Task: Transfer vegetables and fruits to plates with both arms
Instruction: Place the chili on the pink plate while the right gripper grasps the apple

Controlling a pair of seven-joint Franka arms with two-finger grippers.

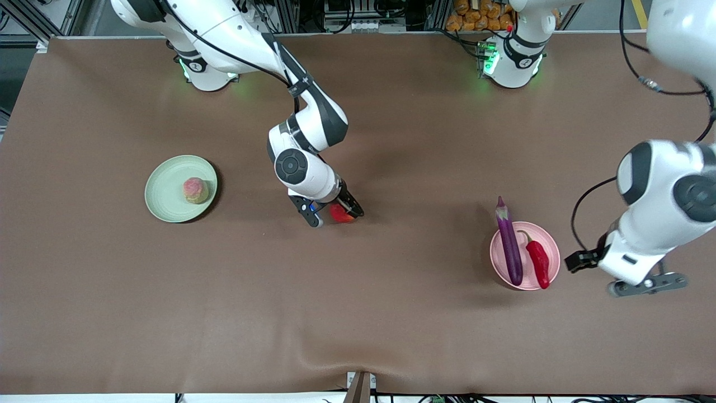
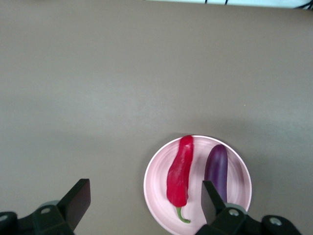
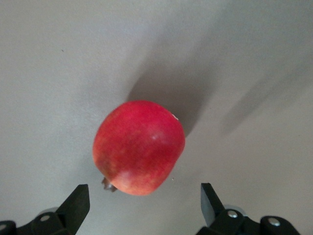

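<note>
The left gripper (image 2: 142, 203) hangs with its two black fingers (image 2: 78, 200) spread wide apart above the plain brown worktop (image 2: 122, 83). A round matte pale pink plate (image 2: 198, 185) lies flat on the worktop with brown cloth all round it, partly covered by one finger. On the plate lie a glossy red chili pepper (image 2: 179, 172) with a short green stem and a glossy purple eggplant (image 2: 216, 169), side by side, roughly parallel, with a thin strip of pink between them.
</note>
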